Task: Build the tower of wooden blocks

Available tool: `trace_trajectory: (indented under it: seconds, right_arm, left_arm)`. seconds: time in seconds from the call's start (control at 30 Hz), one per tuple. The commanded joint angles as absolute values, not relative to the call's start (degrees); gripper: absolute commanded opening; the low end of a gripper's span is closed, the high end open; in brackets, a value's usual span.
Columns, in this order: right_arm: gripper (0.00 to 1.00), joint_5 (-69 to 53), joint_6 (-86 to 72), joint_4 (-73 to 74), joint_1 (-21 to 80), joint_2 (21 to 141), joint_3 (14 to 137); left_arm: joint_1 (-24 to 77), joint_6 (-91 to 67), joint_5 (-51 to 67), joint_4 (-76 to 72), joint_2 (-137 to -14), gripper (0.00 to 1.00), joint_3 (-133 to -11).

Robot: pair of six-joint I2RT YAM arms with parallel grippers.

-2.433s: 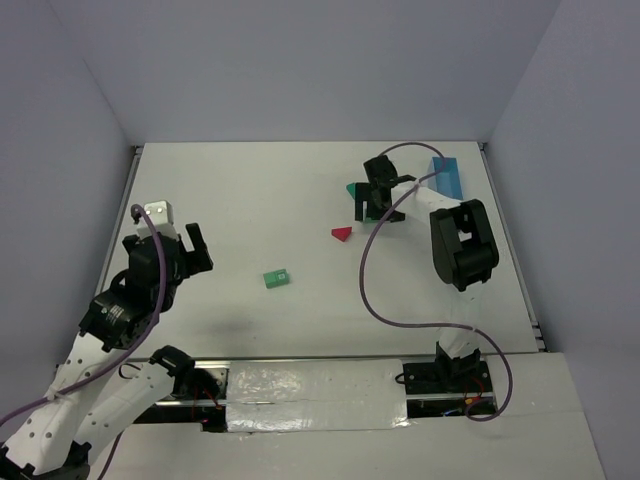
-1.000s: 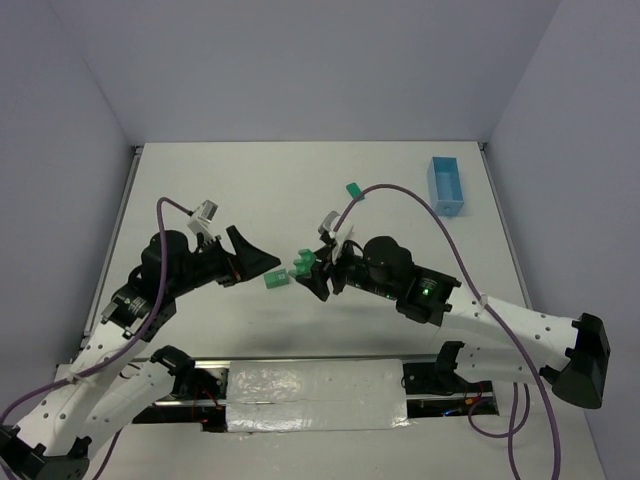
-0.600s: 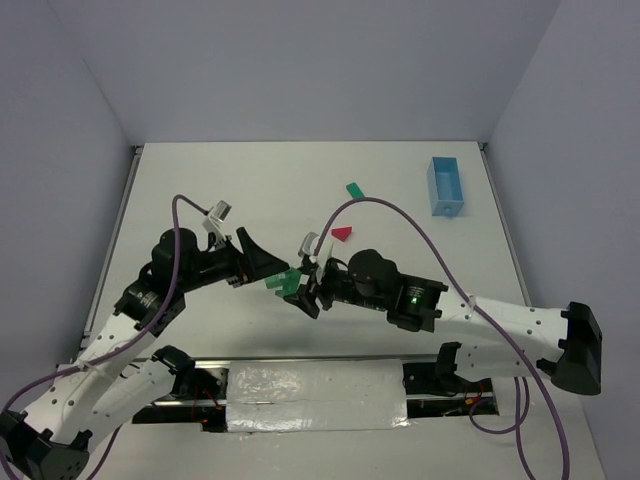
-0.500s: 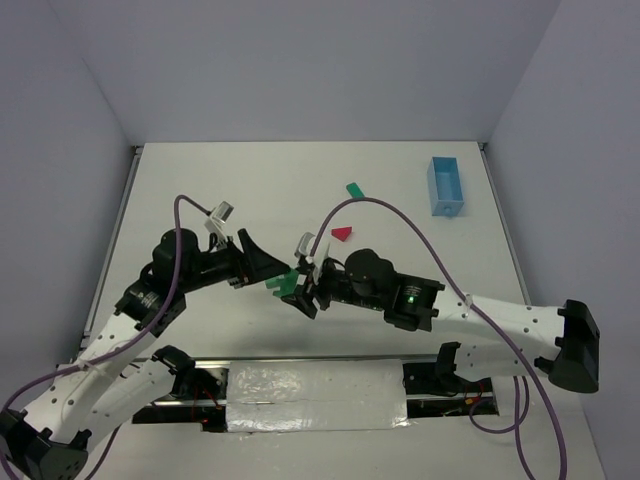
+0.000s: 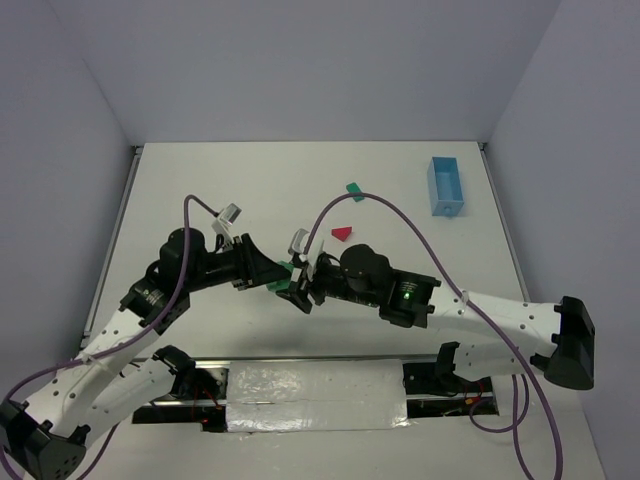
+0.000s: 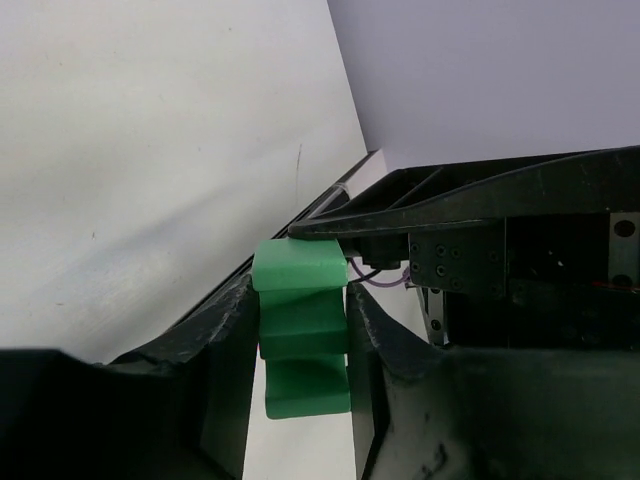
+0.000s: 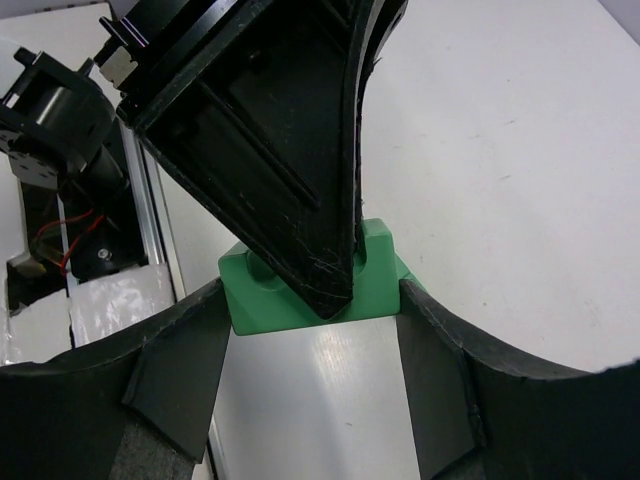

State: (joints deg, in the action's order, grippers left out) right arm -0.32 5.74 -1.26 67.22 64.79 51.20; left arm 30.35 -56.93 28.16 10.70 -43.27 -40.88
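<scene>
Handover: both hands on one green block

The left hand, wide apart a second ago, has closed and now pinches the notched green block. The right hand clamps the same block across its length, near the front middle of the tabletop. The right hand can probably let go next. The red wedge and another green piece lie loose farther back, with nothing stacked yet.

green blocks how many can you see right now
2: the far green block lies alone beyond the red piece; the held green block is pinched where the left gripper and right gripper meet. Another may be hidden there.
</scene>
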Motion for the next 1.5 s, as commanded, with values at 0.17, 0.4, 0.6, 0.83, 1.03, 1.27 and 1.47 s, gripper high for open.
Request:
trace_trajectory:
  seconds: [0.17,0.4,0.6,0.83,1.03,1.27,1.47]
  right_arm:
    - [0.71,-2.11,4.14,-7.90,67.68,62.85,50.02]
    - [1.00,-0.09,-15.67,-6.61,66.01,58.19,49.21]
    - [1.00,-1.91,-44.07,-5.27,63.82,53.89,48.17]
    - [1.00,-6.59,-80.98,-22.31,59.50,50.80,35.08]
    - [1.00,-8.87,-88.23,-29.51,59.68,55.89,38.14]
    - [1.00,-10.72,-93.17,-43.60,60.90,61.25,37.87]
    - [1.00,-11.25,-91.67,-43.51,61.87,62.58,40.34]
  left_arm:
    - [30.76,-52.03,26.72,8.35,-42.02,0.00,-43.07]
    - [30.76,-50.46,21.01,2.04,-33.95,0.00,-40.09]
    - [30.76,-45.54,19.51,-16.41,-24.98,0.00,-31.13]
    - [30.85,-31.57,23.72,-33.47,-19.69,0.00,-24.27]
    - [30.94,-26.80,31.27,-50.59,-22.32,0.00,-19.96]
    - [30.85,-28.21,38.23,-60.64,-25.93,0.00,-19.16]
    - [31.02,-27.25,38.32,-57.04,-25.57,0.00,-19.69]
